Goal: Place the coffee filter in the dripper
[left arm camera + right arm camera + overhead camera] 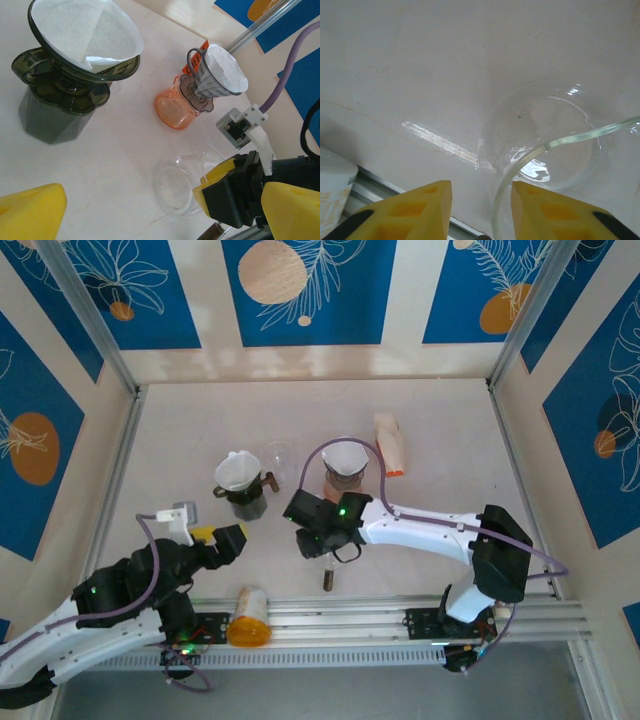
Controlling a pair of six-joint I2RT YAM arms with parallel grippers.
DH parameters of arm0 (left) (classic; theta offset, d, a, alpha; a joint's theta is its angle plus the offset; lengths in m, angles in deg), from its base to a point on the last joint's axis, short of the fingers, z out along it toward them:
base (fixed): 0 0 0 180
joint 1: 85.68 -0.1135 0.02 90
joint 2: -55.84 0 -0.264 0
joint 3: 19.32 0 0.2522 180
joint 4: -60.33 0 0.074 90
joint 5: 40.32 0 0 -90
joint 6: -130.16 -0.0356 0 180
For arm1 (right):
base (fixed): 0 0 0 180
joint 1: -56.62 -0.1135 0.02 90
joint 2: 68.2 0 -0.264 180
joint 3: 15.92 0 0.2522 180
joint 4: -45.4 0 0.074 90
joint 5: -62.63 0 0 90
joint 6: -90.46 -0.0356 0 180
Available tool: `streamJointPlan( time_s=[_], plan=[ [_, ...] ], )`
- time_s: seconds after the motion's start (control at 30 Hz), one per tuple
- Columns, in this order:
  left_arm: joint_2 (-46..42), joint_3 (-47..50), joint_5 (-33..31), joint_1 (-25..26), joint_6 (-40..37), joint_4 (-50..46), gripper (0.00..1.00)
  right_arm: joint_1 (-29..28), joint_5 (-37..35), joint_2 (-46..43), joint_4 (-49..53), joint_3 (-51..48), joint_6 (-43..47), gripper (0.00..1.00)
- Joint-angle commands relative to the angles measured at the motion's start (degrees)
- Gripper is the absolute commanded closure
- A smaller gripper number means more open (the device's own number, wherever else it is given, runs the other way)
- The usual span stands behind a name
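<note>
The desk (440,430) lay open along its back and right side, bare from the wall panels down to the right arm. The things crowded its middle. A coffee filter (236,469) sat opened inside the dark dripper (246,502). A second filter (345,455) sat in the grey dripper (200,87) atop the orange carafe (172,107). The two drippers stood apart, with a clear glass vessel between them.

Along the near edge ran a metal rail (400,618), and an orange-capped bottle (248,618) lay against it. The left gripper (235,537) hovered near the dark dripper, its jaws spread wide with nothing between them. The right gripper (482,200) hung low over another clear glass vessel (545,145). Its jaws were narrowly parted and the thin glass rim ran up between them. Whether either pad touched the rim I could not tell.

From above, that gripper hid the glass. An orange-and-white thing (390,445) behind the carafe was too blurred to name.
</note>
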Motion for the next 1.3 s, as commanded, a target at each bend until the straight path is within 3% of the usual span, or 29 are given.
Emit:
streamJointPlan(
  time_s=[0.0, 0.27, 0.47, 0.67, 0.87, 1.27],
  plan=[
    [-1.25, -1.39, -1.45, 0.3, -1.57, -1.33, 0.0, -0.01, -2.24, -3.52, 2.43, 4.61, -0.35, 0.61],
    [-2.65, -1.65, -2.26, 0.3, -1.89, -2.74, 0.0, 7.49, -5.21, 1.16, 2.28, 21.03, 0.85, 0.6],
    [-4.32, -2.09, -2.96, 0.3, -1.42, -4.77, 0.0, 13.46, -6.67, 15.36, 3.75, 37.71, 1.24, 0.6],
    [-5.38, -3.02, -3.23, 0.3, -1.46, -6.26, 0.0, 17.44, -5.72, 31.33, 12.31, 57.11, 0.08, 0.6],
    [-6.18, -2.98, -3.45, 0.34, -1.68, -6.12, 0.0, 17.88, -10.05, 35.88, 13.82, 58.98, -7.4, 0.6],
    [-7.53, -2.45, -4.29, 0.3, -1.55, -6.2, 0.0, 18.69, -9.02, 42.4, 19.01, 63.13, -13.64, 0.6]
  ],
)
